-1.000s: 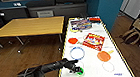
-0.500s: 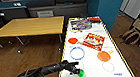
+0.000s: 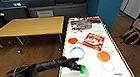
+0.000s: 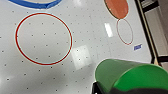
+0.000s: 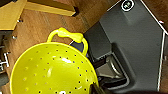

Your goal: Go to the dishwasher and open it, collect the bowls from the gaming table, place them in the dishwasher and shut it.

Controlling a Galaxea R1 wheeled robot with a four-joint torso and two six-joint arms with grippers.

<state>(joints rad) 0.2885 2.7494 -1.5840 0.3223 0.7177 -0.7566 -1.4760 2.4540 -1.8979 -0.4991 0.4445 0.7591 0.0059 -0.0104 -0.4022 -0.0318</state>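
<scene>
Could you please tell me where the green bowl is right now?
In the head view, the green bowl is at the left gripper, over the near end of the white gaming table, nearer than the blue ring.

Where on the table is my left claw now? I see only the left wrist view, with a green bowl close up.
Observer: In the head view the left claw is at the green bowl, by the gaming table's near left edge.
Operator: What else lies there?
Observer: A red game box mid-table, another box at the far end.
Operator: And the right arm?
Observer: Its wrist view has a yellow perforated bowl above wooden floor.
</scene>
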